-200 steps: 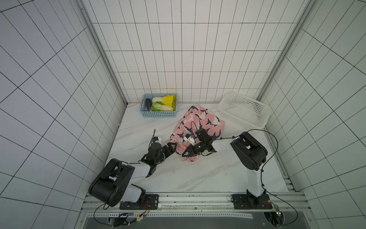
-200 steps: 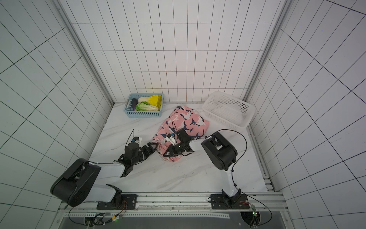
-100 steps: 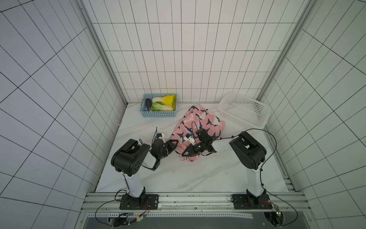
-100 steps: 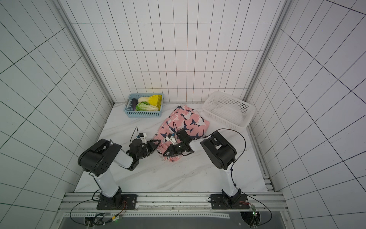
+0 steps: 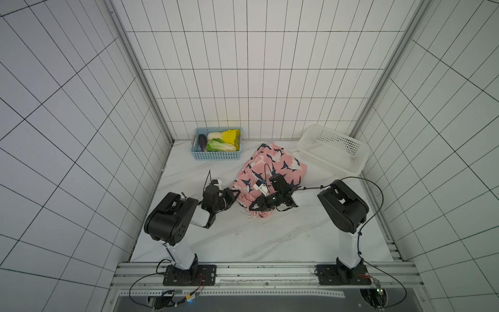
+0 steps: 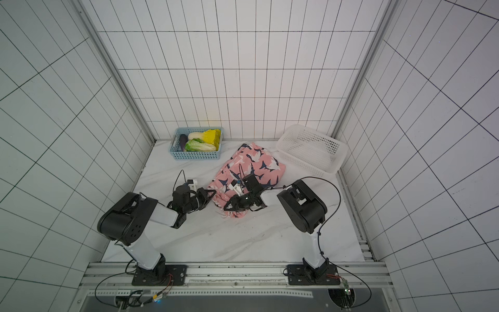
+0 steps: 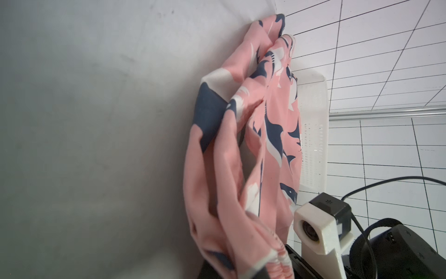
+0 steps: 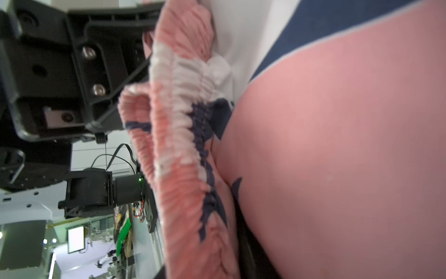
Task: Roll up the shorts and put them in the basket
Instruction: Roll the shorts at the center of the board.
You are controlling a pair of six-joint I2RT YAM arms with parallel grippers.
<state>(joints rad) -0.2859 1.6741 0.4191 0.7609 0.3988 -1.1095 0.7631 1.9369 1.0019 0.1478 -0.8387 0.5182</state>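
Lying crumpled on the white table point(image 5: 243, 237), the shorts point(image 5: 272, 167) sit between the blue basket point(image 5: 216, 156) and the white basket point(image 5: 332, 159). The left gripper point(image 5: 235, 193) has its jaws squeezed tight on the edge of the gathered waistband point(image 5: 247, 200). The right gripper point(image 5: 253, 207) rests its tip on that same end, just beside. Whether its jaws are apart or pinching cloth, I cannot tell.

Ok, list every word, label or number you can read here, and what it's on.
None can be read.
The shorts carry only a shark print, no words.
The blue basket and white basket show no labels.
A bright screen far behind in the right wrist view is too blurred to read.
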